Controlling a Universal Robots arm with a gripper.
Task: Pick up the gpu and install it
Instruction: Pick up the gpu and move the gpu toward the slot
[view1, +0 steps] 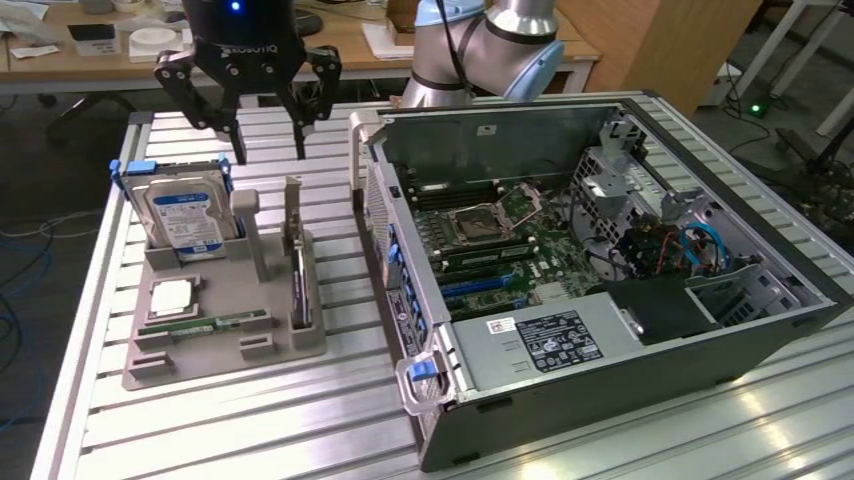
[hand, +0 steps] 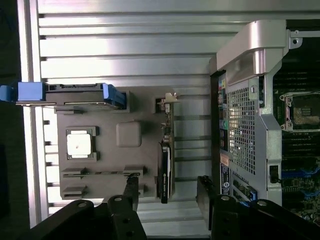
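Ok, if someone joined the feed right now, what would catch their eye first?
The open computer case, its motherboard exposed, dominates the exterior view's right. On that view's left the black gripper hangs open and empty above a grey parts tray. In the tray the gpu stands on edge on the side nearest the case, and a blue-labelled hard drive stands upright.

Your gripper (view1: 270, 152) hangs with jaws spread wide above the grey holder (view1: 200, 356) on the bench (view1: 200, 440). Below it, untouched, the gpu (view1: 302, 290) stands on edge; the hard drive (view1: 184, 215) stands near, the open computer case (view1: 601, 372) beside.
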